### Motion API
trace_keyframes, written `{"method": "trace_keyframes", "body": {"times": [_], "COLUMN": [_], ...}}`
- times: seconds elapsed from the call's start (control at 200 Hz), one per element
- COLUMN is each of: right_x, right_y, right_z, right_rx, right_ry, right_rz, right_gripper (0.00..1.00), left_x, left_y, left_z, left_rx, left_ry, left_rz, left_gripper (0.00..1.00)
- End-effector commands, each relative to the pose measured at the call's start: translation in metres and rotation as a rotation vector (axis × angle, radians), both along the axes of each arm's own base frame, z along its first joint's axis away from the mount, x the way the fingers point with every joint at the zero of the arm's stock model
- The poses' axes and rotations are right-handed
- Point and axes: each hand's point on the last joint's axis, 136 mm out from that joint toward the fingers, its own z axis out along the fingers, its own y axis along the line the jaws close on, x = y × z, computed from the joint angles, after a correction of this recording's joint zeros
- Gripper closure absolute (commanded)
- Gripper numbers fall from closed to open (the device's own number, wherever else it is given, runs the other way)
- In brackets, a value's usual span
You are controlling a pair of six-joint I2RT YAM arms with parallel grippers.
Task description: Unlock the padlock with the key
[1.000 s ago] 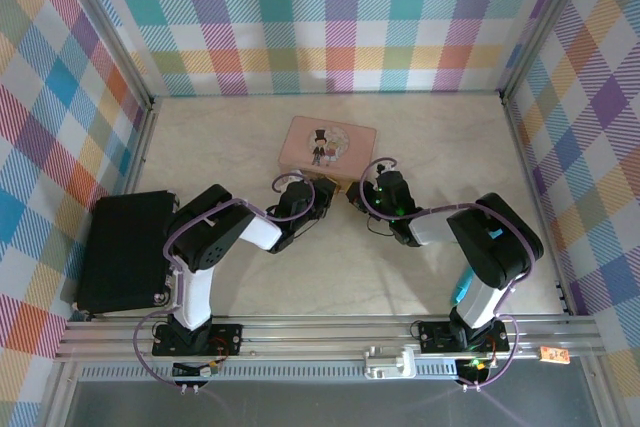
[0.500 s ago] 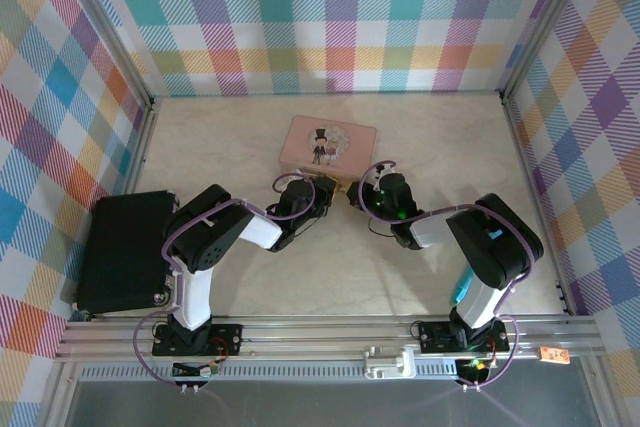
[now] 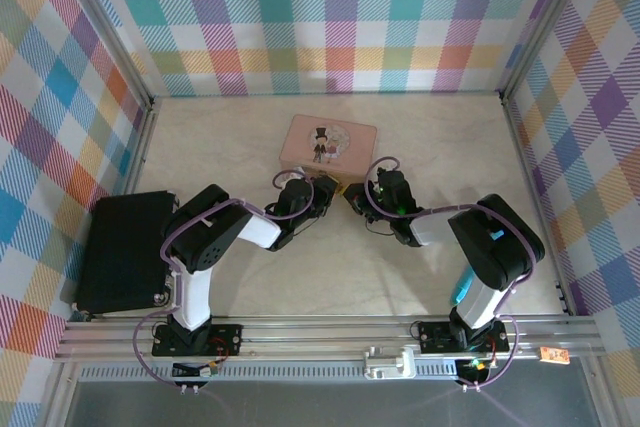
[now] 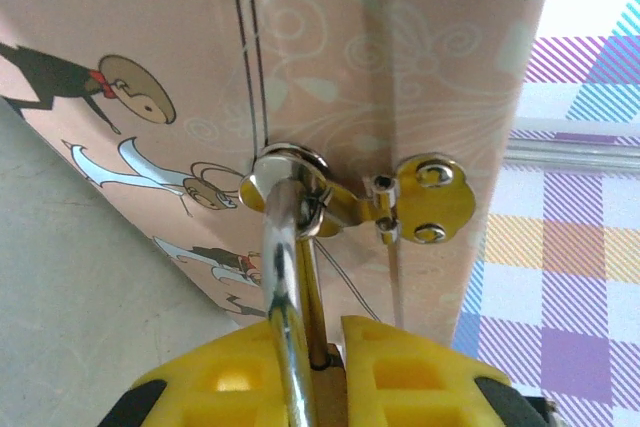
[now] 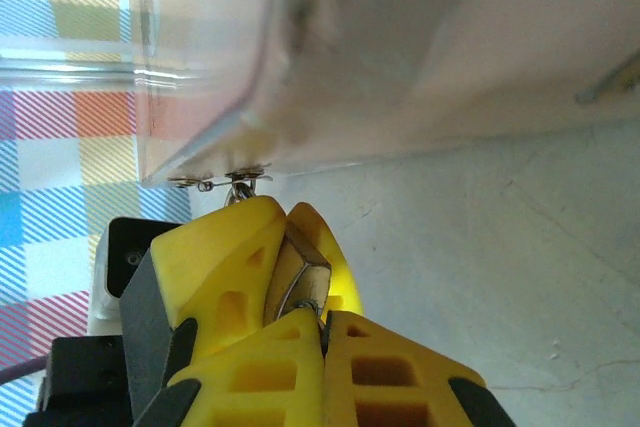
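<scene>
The small brass padlock (image 5: 303, 265) hangs from the clasp of the pink tin (image 3: 328, 142), its silver shackle (image 4: 283, 277) threaded through the clasp ring (image 4: 290, 162). My left gripper (image 4: 325, 335) is shut on the padlock body, directly in front of the tin. In the top view the left gripper (image 3: 324, 193) and the right gripper (image 3: 353, 196) meet tip to tip. My right gripper (image 5: 322, 319) is shut on the key (image 5: 314, 306). Just a small metal bit of the key shows, pressed against the bottom of the padlock; the rest is hidden by the yellow fingers (image 5: 390, 367).
The tin's gold hasp plate (image 4: 432, 197) sits right of the clasp ring. A black case (image 3: 125, 252) lies at the left edge of the table. Plaid walls close in the back and both sides. Bare tabletop (image 3: 350, 267) lies between the arms and the near rail.
The right gripper has edged slightly left toward the padlock. The left arm has stayed put, still holding the padlock.
</scene>
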Motion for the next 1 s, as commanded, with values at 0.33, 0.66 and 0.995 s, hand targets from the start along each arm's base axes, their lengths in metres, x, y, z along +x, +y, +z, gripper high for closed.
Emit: {"method": "trace_keyframes", "body": {"times": [0.33, 0.66, 0.995], "right_x": [-0.035, -0.043, -0.050], "right_y": [0.046, 0.029, 0.022], "right_z": [0.077, 0.138, 0.130], "right_rx": [0.334, 0.680, 0.730], "right_ry": [-0.020, 0.473, 0.596], "right_rz": [0.318, 0.161, 0.115], "right_gripper": [1.00, 1.00, 1.00], "left_x": [-0.057, -0.074, -0.071], "left_y": [-0.065, -0.076, -0.081], "left_z": [0.103, 0.105, 0.088], "left_rx": [-0.226, -0.084, -0.036], "left_ry": [-0.356, -0.600, -0.623], "left_rz": [-0.424, -0.567, -0.578], "left_gripper": [1.00, 1.00, 1.00]}}
